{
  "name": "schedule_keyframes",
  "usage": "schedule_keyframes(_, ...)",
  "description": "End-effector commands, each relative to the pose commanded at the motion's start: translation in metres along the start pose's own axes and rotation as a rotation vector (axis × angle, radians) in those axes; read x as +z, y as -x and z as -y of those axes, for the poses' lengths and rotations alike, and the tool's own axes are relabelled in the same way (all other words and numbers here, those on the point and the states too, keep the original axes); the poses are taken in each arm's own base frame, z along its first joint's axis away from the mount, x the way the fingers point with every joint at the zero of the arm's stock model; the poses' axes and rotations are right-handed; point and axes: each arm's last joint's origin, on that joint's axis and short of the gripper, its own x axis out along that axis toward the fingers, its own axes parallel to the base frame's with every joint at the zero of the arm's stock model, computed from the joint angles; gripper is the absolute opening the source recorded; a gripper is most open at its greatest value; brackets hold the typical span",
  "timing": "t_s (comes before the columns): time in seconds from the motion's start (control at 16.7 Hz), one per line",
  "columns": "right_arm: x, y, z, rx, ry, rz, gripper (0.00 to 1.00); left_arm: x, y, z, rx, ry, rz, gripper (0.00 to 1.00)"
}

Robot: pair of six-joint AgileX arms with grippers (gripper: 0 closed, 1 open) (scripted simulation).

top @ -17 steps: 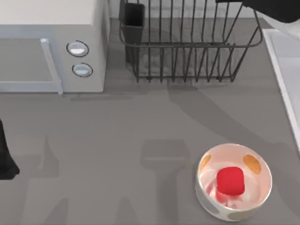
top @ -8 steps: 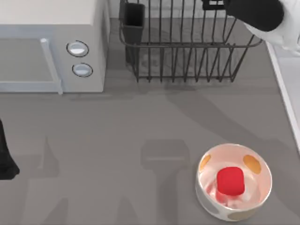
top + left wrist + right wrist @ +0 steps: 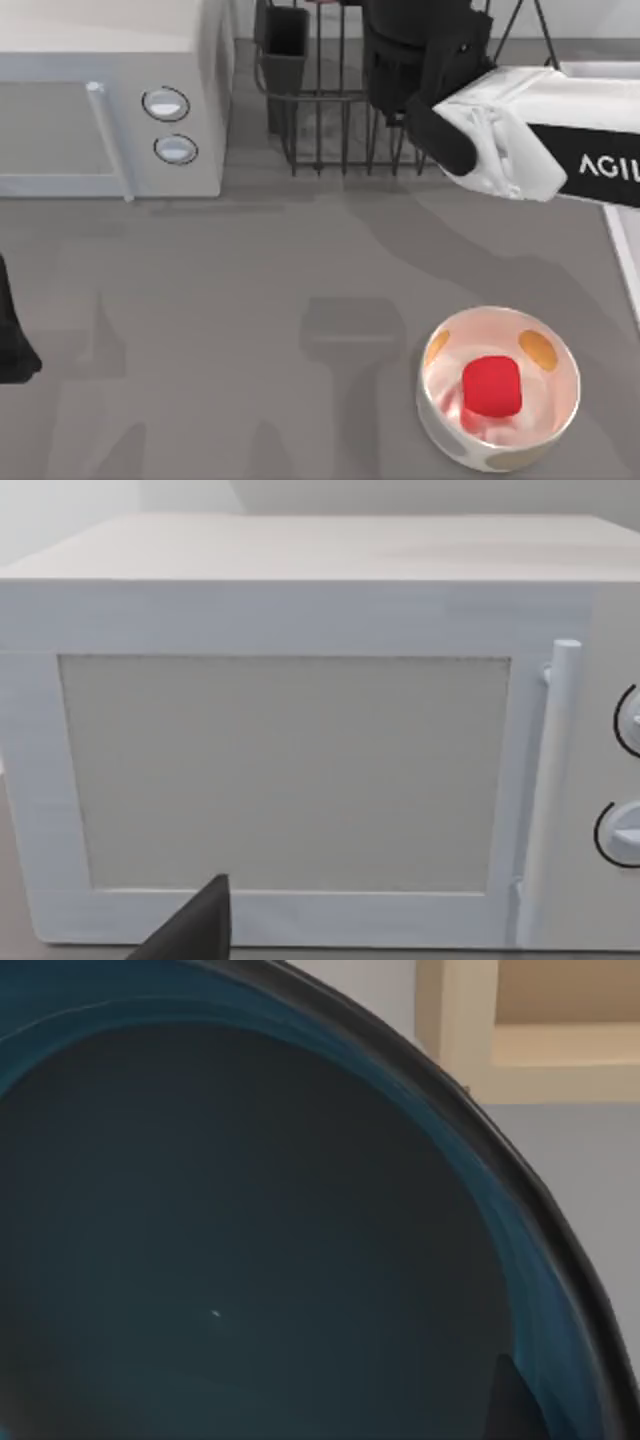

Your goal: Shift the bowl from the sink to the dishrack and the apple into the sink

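The right AgileX arm reaches in from the top view's right side, its white forearm and black wrist hanging over the dark metal wire dishrack (image 3: pixel 330 110) at the back of the grey table (image 3: pixel 250 280). Whether the right gripper's fingers are apart or together cannot be told. In the right wrist view the round teal-blue bowl (image 3: pixel 250 1240) sits very close to the camera, its dark interior and curved rim crossing the picture. The black rectangular utensil cup (image 3: pixel 284 45) stands at the dishrack's left corner, just beside the white microwave oven (image 3: pixel 100 95) with two round dials. The small glossy bright-red apple (image 3: pixel 491 386) lies inside the white bowl with yellow-orange spots (image 3: pixel 552 420) near the table's front right. A strip of the pale grey-white sink (image 3: pixel 627 250) shows at the right edge. The left arm is parked at the left edge, facing the microwave door, its gripper's state also impossible to tell.
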Motion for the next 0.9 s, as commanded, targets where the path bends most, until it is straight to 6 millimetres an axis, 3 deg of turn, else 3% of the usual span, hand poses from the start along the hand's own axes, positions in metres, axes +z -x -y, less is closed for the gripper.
schedule_keyframes(0.12,-0.027,-0.008,0.008,-0.001,0.007,-0.007,0.0,0.0,0.0,0.0,0.0,0.0,0.0,1.0)
schedule_keyframes(0.24,-0.042,-0.011,0.013,-0.002,0.014,-0.015,0.0,0.0,0.0,0.0,0.0,0.0,0.0,1.0)
schedule_keyframes(0.48,-0.043,-0.012,0.013,-0.002,0.015,-0.015,0.0,0.0,0.0,0.0,0.0,0.0,0.0,1.0)
schedule_keyframes(0.9,-0.043,-0.012,0.013,-0.002,0.015,-0.015,0.53,0.0,0.0,0.0,0.0,0.0,0.0,1.0)
